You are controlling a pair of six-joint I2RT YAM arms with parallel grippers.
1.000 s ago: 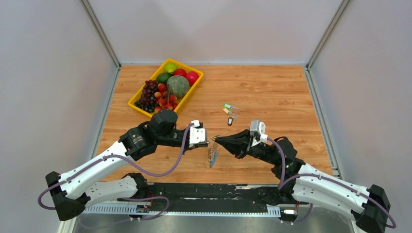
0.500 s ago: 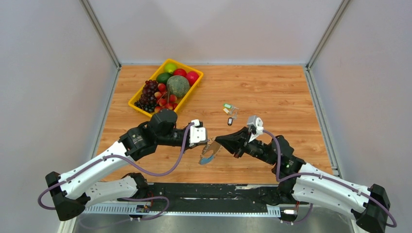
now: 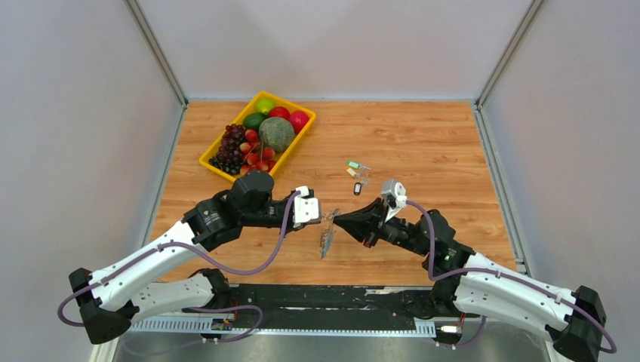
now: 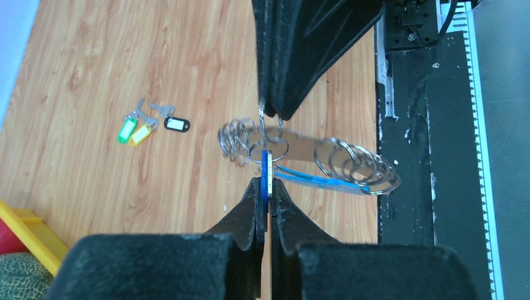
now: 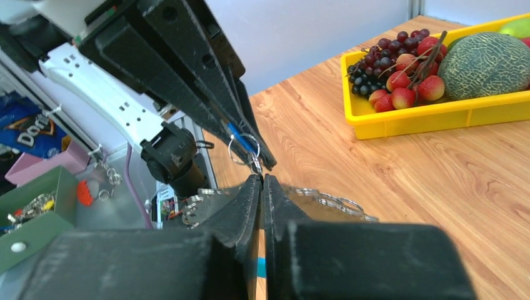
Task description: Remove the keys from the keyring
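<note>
Silver keyring (image 3: 327,240) is held aloft near-right of yellow tray (image 5: 412,119), swung back edge-on since half-second ago. Left gripper (image 3: 323,220) is clamped on blue-tagged key (image 4: 267,174), right gripper (image 3: 337,219) on keyring. Three freed keys (image 3: 356,172) are laid right of tray; blue one judged still attached.

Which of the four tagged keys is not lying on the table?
The blue-tagged key: the left gripper pinches it edge-on in the air, by the keyring. The green-tagged key, yellow-tagged key and black-tagged key lie loose together on the table.
</note>
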